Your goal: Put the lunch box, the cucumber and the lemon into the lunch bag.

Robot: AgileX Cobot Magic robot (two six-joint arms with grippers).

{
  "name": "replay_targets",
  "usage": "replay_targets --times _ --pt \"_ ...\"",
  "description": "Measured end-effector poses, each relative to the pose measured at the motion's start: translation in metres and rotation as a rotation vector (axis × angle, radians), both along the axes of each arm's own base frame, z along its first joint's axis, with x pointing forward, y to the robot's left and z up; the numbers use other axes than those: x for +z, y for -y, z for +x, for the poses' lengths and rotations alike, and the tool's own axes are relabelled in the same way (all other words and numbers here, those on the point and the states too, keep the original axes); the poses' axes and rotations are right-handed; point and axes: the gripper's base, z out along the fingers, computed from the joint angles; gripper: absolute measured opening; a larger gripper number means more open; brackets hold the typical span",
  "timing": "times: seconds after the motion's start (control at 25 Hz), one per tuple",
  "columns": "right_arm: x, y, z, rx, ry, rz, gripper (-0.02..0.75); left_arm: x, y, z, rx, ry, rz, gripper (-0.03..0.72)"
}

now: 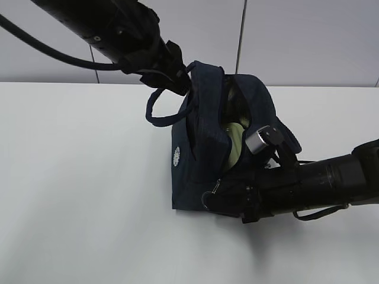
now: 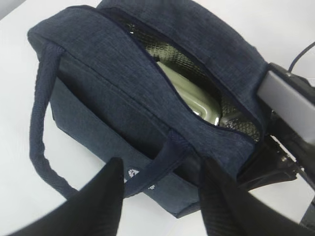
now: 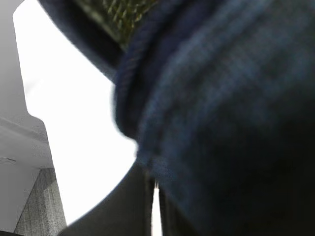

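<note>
I see a dark navy woven bag (image 2: 118, 103) with a small round white logo (image 1: 175, 155), sage-green box lid (image 2: 189, 93) inside against grey-green mesh lining (image 2: 162, 49), plain white counter (image 1: 77, 177), both black arms, silver-grey block on mine at right.

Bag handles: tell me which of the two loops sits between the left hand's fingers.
The handle on the logo side, crossing between the left hand fingers. The other handle hangs free off the lunch bag.
</note>
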Motion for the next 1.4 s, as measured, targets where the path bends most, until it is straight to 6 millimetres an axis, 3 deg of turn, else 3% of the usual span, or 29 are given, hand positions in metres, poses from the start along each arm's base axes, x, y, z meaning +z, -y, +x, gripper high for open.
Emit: replay_targets --times 0.2,0.44,0.8,1.16,1.4 --pt "0.000 0.000 0.000 -0.010 -0.018 0.006 0.000 -0.006 0.004 -0.006 0.017 -0.086 -0.069 0.344" --pt "0.000 0.000 0.000 -0.018 -0.033 0.010 0.000 -0.031 -0.002 -0.019 0.075 -0.182 -0.124 0.344" --pt "0.000 0.000 0.000 -0.024 -0.043 0.013 0.000 -0.028 0.012 -0.033 0.060 -0.175 -0.200 0.375" --pt "0.000 0.000 0.000 -0.026 -0.051 0.021 0.000 -0.055 0.021 -0.023 0.081 -0.210 -0.169 0.417" --pt "0.000 0.000 0.000 -0.025 -0.053 0.021 0.000 -0.061 0.022 -0.018 0.100 -0.205 -0.170 0.459"
